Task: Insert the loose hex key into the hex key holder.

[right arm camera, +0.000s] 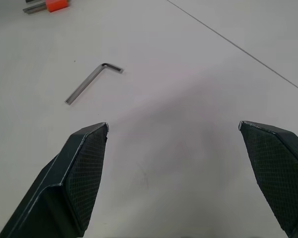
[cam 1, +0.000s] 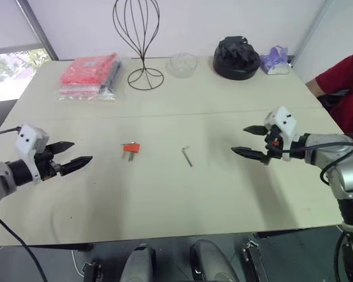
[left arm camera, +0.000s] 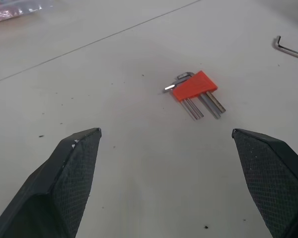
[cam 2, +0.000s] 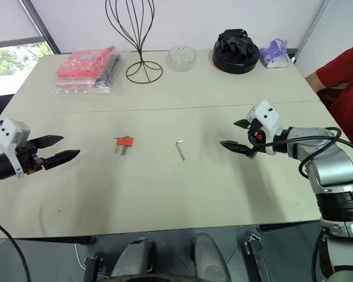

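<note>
Both pincers, left [cam 1: 76, 153] and right [cam 1: 250, 141], hung wide open and empty; the loose hex key [cam 1: 187, 155], light, stiff and slippery, lay flat on the bench [cam 1: 223, 194], likely best pinched mid-shank.

I find no legible text, label, brand, number or sign in any view. The red packet [cam 1: 88, 76] at the table's [cam 1: 165, 200] far left corner carries a small pale patch, but I cannot read it.
</note>
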Tool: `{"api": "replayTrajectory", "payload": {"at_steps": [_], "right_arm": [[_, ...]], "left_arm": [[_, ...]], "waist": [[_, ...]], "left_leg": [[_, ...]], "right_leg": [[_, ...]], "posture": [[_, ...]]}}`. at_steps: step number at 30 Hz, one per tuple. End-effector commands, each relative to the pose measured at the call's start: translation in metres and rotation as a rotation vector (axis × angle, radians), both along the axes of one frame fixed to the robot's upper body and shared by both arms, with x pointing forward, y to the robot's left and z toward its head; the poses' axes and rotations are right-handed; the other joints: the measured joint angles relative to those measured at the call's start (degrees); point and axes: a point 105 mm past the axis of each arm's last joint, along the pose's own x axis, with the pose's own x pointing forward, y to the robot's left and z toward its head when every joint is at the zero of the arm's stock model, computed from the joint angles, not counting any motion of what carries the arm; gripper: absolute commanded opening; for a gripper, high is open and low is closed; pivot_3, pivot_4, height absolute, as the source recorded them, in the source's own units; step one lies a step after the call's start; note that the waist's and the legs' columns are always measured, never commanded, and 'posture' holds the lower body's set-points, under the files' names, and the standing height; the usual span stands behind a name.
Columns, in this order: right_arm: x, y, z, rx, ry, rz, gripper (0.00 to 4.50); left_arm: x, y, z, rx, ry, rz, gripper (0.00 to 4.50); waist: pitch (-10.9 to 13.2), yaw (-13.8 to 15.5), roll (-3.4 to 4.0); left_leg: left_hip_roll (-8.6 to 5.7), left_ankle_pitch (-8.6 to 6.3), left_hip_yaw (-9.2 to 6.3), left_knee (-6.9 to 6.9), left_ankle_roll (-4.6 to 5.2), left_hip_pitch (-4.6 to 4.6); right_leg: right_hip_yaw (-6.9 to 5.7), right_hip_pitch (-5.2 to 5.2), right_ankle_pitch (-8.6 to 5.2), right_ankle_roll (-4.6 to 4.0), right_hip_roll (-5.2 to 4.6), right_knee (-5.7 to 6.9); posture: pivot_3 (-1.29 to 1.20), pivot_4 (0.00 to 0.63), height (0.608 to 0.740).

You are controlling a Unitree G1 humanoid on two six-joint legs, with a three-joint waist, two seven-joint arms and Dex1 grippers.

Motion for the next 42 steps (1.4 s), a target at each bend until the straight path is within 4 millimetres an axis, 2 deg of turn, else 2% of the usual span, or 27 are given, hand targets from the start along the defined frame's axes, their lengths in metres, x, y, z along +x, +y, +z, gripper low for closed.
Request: {"api": "replayTrajectory", "payload": {"at_steps": [1, 7, 20, 28, 32, 34, 37, 42], "right_arm": [[-0.002, 0.005, 0.01, -0.026, -0.064, 0.023, 4.39], [-0.004, 0.013, 0.005, 0.008, -0.053, 0.041, 4.39], [-0.003, 0.018, 0.002, 0.03, -0.043, 0.053, 4.39], [-0.002, 0.021, 0.001, 0.025, -0.055, 0.053, 4.39], [0.002, 0.03, -0.001, 0.038, -0.07, 0.067, 4.39], [0.005, 0.039, 0.0, 0.046, -0.079, 0.093, 4.39], [0.013, 0.067, 0.001, 0.079, -0.09, 0.167, 4.39], [0.026, 0.128, -0.016, 0.062, -0.111, 0.3, 4.39]], "left_arm": [[0.003, 0.004, 0.012, 0.015, -0.041, 0.008, 4.42], [0.005, -0.002, 0.007, -0.003, -0.041, 0.015, 4.42], [-0.002, -0.001, 0.008, -0.018, -0.042, 0.03, 4.42], [0.002, -0.001, 0.009, -0.015, -0.058, 0.039, 4.42], [0.008, -0.006, 0.017, -0.025, -0.087, 0.02, 4.42], [0.012, -0.011, 0.023, -0.025, -0.103, -0.014, 4.42], [0.023, -0.03, 0.03, -0.013, -0.123, -0.132, 4.42], [0.038, -0.045, 0.042, 0.042, -0.114, -0.281, 4.42]], "waist": [[0.0, 0.0, -0.01], [0.0, 0.0, 0.0], [0.0, 0.0, -0.01], [0.0, 0.0, -0.01], [0.0, 0.1, -0.01], [0.0, 0.0, -0.01], [0.0, -0.1, -0.01], [0.0, -0.3, -0.02]], "left_leg": [[0.0, 0.0, -0.01, 0.0, 0.0, -0.01], [0.0, 0.0, 0.0, 0.01, 0.0, -0.01], [0.01, 0.0, -0.01, 0.01, 0.0, -0.01], [0.01, 0.0, -0.01, 0.02, 0.0, -0.01], [0.0, 0.0, -0.01, 0.02, 0.0, -0.01], [0.0, 0.0, 0.0, 0.03, 0.0, -0.01], [-0.02, 0.0, 0.02, 0.05, -0.01, 0.0], [-0.04, 0.01, 0.02, 0.08, -0.01, 0.01]], "right_leg": [[0.0, 0.0, 0.0, 0.0, 0.0, 0.0], [0.0, 0.0, 0.0, 0.01, -0.03, 0.0], [0.0, 0.0, 0.01, 0.01, -0.08, 0.01], [0.0, 0.0, 0.01, 0.01, -0.07, 0.02], [0.0, 0.0, 0.01, 0.01, -0.05, 0.02], [0.0, 0.0, 0.01, 0.02, -0.03, 0.04], [-0.01, 0.0, 0.01, 0.02, 0.0, 0.07], [-0.04, -0.02, 0.01, 0.02, 0.09, 0.12]], "posture": [[0.0, 0.15, 0.74], [0.0, 0.15, 0.74], [0.0, 0.15, 0.74], [0.0, 0.15, 0.74], [0.0, 0.15, 0.74], [0.0, 0.15, 0.74], [0.0, 0.15, 0.74], [0.0, 0.15, 0.74]]}}
